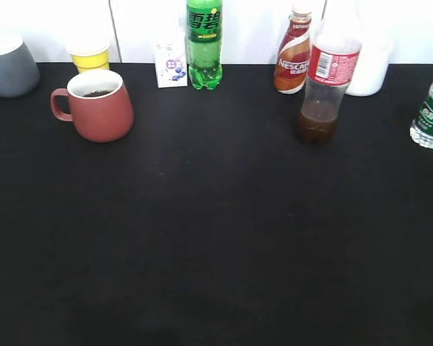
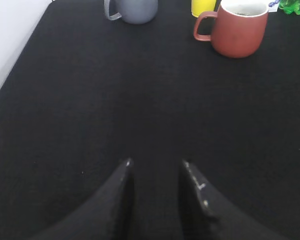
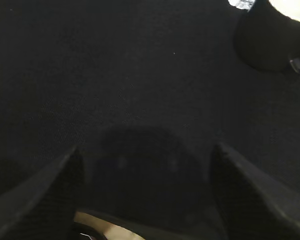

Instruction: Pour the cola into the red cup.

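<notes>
The black surface [image 1: 216,238] carries everything, and neither arm shows in the exterior view. The cola [image 1: 325,79] stands upright at the back right, a little dark liquid in its base, well ahead of the right gripper [image 3: 145,165] and outside that wrist view. The red cup [image 1: 97,104] sits at the back left, ahead and to the right of the left gripper [image 2: 155,167], and dark liquid already shows inside it, so the pour looks done or nearly so.

Any further pour would want the right gripper taking the cola low on its body, then tilting slowly over the cup's mouth.

The left gripper is narrowly parted and empty; the right gripper is spread wide, holding nothing. Both the left wrist view and the exterior view show the cup's handle [image 2: 202,25] turned toward the grey mug [image 2: 135,9]. Only the exterior view shows the cola.
</notes>
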